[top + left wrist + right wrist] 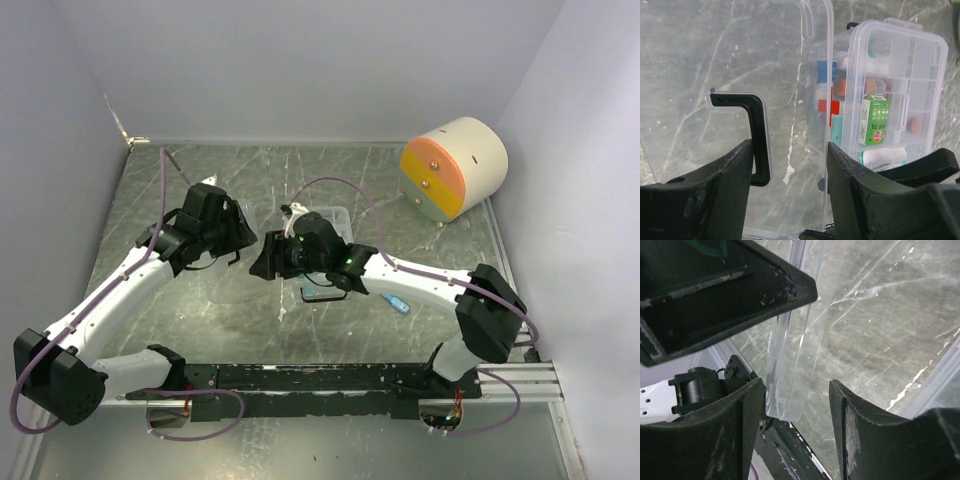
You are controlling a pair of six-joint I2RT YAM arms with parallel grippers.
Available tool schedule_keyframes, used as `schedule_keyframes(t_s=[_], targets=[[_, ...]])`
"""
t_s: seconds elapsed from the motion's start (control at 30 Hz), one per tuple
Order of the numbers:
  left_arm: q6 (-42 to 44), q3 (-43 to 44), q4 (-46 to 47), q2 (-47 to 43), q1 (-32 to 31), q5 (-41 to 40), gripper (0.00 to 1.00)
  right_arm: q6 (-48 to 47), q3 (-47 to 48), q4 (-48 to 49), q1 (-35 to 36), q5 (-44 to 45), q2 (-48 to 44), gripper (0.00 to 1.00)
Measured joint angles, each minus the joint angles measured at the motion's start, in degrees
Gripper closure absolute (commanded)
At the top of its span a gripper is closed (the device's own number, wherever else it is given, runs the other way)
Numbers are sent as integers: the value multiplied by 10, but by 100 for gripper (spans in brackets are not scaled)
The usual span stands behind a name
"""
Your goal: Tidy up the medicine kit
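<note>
A: Grey-green marble table point(250, 170); near its centre, a touch toward 12 o'clock, the medicine kit point(340, 218). Well apart at 2 o'clock, a cream cylinder point(470, 150), no part of the job.

B: Progress?

A: Roughly midway, by judgement. Open and part stocked; closing not yet done, perhaps more sorting too.

B: Pincers?

A: For left gripper point(790, 145): jaws apart, hanging over the lid point(715, 60), most likely pinching it. For right gripper point(796, 385): apart as well, straddling a clear plastic edge, gap showing on one side, not clamped.

B: Look of the kit?

A: Clear plastic throughout. Open lid at 9 o'clock of the box, marble visible through it; flat or tilted, cannot tell. Seated in the box top, a divided tray point(910, 75), goods beneath. On the lid, a black handle point(757, 135), between the left jaws. On the front wall, a red cross point(832, 106). Inside, a green carton point(874, 120) beside a white roll point(885, 156).

B: Strays?

A: Small blue item point(396, 303), loose at 4 o'clock of the kit; probably still to go in.
</note>
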Motion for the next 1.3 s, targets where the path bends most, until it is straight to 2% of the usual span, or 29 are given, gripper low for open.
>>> schedule_keyframes(t_s=[0.13, 0.3, 0.4, 0.53, 0.67, 0.73, 0.83, 1.1, 1.3], targets=[[-2, -9, 3, 0, 0, 13, 49, 18, 1, 19, 1, -9, 19, 53], [-5, -12, 10, -5, 0, 19, 48, 47, 2, 42, 1, -22, 25, 70], [-5, -14, 11, -16, 2, 19, 42, 71, -2, 48, -1, -23, 26, 75], [-4, -18, 13, -28, 3, 19, 28, 92, -10, 61, -3, -28, 26, 79], [1, -24, 11, -43, 4, 17, 6, 99, -22, 85, -7, -43, 23, 80], [6, -24, 9, -52, 3, 16, 0, 99, -31, 94, -10, -52, 15, 80], [30, -9, 0, -66, 3, 15, 1, 94, -38, 95, -18, -75, -3, 80], [136, 119, -9, -122, 3, 4, 1, 70, -50, 69, -26, -100, -96, 80], [150, 126, -4, -153, 3, -6, 1, 61, -85, 38, -72, -104, -167, 81]])
